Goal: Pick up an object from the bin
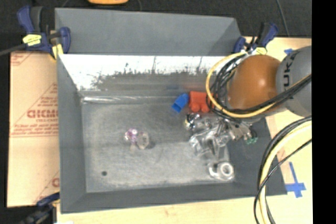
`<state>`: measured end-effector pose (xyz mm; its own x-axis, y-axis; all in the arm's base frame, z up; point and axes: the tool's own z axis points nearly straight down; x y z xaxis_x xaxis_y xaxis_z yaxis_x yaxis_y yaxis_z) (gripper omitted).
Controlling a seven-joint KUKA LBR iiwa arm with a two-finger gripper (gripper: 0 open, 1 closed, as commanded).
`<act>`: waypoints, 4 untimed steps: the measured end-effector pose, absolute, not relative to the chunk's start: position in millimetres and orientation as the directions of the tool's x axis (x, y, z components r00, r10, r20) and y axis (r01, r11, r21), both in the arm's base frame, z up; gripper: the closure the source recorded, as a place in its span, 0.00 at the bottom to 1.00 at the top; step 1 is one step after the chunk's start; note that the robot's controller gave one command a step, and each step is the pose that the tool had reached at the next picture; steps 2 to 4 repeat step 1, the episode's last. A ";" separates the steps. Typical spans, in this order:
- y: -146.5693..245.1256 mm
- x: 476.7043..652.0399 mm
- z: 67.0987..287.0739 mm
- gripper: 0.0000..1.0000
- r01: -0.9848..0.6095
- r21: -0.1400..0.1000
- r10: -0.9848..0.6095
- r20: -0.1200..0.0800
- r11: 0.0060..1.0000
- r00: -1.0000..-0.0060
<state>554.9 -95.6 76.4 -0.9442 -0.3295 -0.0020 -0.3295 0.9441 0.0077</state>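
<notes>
Camera view, from the front wall back: a small silvery ring-shaped piece (224, 171) lies on the floor of the grey bin (71, 155) near its front right corner. Just beyond it my gripper (209, 138) is low over the floor in the bin's right half, my arm reaching in over the right rim under its rounded orange-brown cover (252, 84), and I cannot tell whether my jaws are apart or together. Well off to my left sits a small clear pinkish thing (136, 138), and farther back, just past my gripper toward the far wall, a blue block (180, 103) and a red block (198, 100) lie touching side by side.
</notes>
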 end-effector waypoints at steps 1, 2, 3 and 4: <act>-85.0 529.8 287.3 1.00 -0.280 -0.005 -0.280 -0.008 0.960 -0.960; -85.0 529.8 287.3 1.00 -0.280 -0.005 -0.280 -0.008 0.960 -0.960; -85.0 529.8 287.3 1.00 -0.280 -0.005 -0.280 -0.008 0.960 -0.960; -85.0 529.8 287.3 1.00 -0.280 -0.005 -0.280 -0.008 0.960 -0.960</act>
